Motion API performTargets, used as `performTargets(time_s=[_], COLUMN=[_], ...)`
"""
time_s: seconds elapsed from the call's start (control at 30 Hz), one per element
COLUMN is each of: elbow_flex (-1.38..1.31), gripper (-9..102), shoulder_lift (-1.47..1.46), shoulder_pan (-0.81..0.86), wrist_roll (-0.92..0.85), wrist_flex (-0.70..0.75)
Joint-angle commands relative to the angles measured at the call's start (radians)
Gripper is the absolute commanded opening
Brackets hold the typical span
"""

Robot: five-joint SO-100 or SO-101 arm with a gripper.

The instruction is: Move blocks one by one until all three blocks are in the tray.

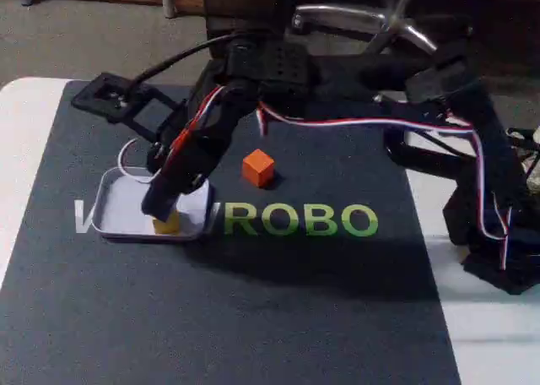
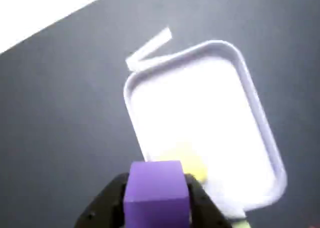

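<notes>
The worktop (image 1: 25, 149) is white and carries a dark mat (image 1: 253, 317) printed with green "ROBO" lettering (image 1: 299, 220). The black arm (image 1: 253, 89) reaches from the right of the fixed view down to the left, over the tray.

The tray (image 1: 114, 208) is shallow and pale, with rounded corners and a low rim, and lies on the left part of the mat. In the wrist view the tray (image 2: 250, 88) sits ahead of the gripper (image 2: 157, 203), with its floor largely bare toward the far side.

The yellow block (image 1: 167, 225) rests inside the tray at its near right corner, just beside the rim. The orange block (image 1: 258, 167) stands on the mat to the right of the tray, well apart from it.

The purple block (image 2: 156, 190) is pinched between the fingers (image 2: 107, 200), one on each side face, above the near edge of the tray and close to the yellow block (image 2: 187, 163).

Judged step: placing the purple block in the tray.

- Carry the block farther over the bare floor, away from the yellow block, so the two do not collide.
- Keep the block inside the rim on all sides before lowering.
- Lower until the block is close to the floor, then spread the fingers; a high release risks a bounce over the low rim.
- Lift straight up to avoid dragging the tray.
</notes>
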Motion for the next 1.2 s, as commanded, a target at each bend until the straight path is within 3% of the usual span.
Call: performTargets(time_s=[0.0, 0.43, 0.57, 0.7, 0.9, 1.0, 1.17], elbow_flex=[-0.089, -0.19, -0.407, -1.065, -1.055, -1.055, -1.055], gripper=[-8, -7, -1, 5, 21, 36, 39], shoulder_lift=[-0.009, -0.072, -0.189, -0.537, -0.538, -0.526, -0.495], shoulder_pan=[0.015, 0.021, 0.026, 0.031, 0.04, 0.041, 0.048], wrist_roll=[0.006, 0.046, 0.046, 0.04, 0.031, 0.021, 0.017], wrist_flex=[0.012, 0.048, 0.169, 0.436, 0.489, 0.503, 0.541])
